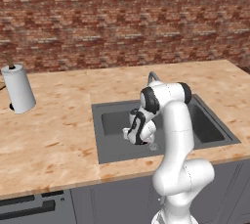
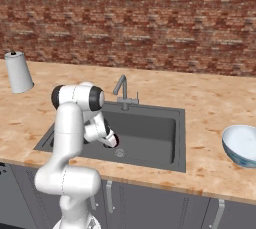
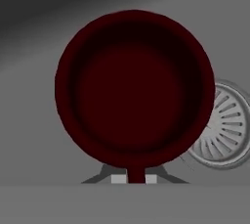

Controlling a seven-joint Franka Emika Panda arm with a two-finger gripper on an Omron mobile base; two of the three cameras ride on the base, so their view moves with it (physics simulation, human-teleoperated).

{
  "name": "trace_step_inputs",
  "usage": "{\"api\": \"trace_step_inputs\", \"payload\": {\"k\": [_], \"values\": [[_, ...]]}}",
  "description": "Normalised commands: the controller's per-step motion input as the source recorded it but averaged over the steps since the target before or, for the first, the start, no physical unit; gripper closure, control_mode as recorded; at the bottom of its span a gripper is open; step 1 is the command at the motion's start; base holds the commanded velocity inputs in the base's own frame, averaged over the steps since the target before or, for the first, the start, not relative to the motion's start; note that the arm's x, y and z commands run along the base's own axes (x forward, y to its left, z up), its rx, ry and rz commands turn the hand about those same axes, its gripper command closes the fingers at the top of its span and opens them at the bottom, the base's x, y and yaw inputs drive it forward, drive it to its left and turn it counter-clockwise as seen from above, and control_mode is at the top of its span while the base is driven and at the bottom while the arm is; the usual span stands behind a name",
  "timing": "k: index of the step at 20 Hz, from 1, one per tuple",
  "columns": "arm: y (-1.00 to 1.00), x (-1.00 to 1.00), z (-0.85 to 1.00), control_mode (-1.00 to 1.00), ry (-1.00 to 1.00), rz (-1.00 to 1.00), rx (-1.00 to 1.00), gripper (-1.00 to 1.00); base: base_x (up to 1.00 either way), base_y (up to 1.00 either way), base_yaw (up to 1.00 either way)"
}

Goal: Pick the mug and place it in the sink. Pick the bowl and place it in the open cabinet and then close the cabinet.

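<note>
The dark maroon mug (image 3: 134, 91) is seen from above in the hand view, its mouth facing the camera. Its handle sits between my fingertips, and my gripper (image 3: 135, 179) is shut on it. The arm reaches down into the dark grey sink (image 1: 215, 130), with the gripper (image 2: 111, 142) low over the basin floor beside the round metal drain (image 3: 222, 130). Whether the mug touches the floor I cannot tell. The white bowl (image 2: 242, 145) with its blue-green outside stands on the counter to the right of the sink (image 2: 150, 133). The open cabinet is out of view.
A silver gooseneck faucet (image 2: 122, 90) rises at the sink's back edge. A white paper towel roll (image 1: 18, 88) stands on the wooden counter at the far left. A brick wall runs behind the counter; grey cabinet doors sit below its front edge.
</note>
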Motion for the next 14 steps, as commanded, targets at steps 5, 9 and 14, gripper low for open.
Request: {"api": "trace_step_inputs", "payload": {"k": [5,9,14], "values": [[0.00,0.15,-0.18,-1.00,0.00,0.04,0.03,-1.00,0.00,0.00,0.00],[0.00,0.11,-0.11,-1.00,0.00,0.04,0.02,-1.00,0.00,0.00,0.00],[0.00,0.01,0.00,-1.00,0.00,0.03,0.00,-1.00,0.00,0.00,0.00]]}}
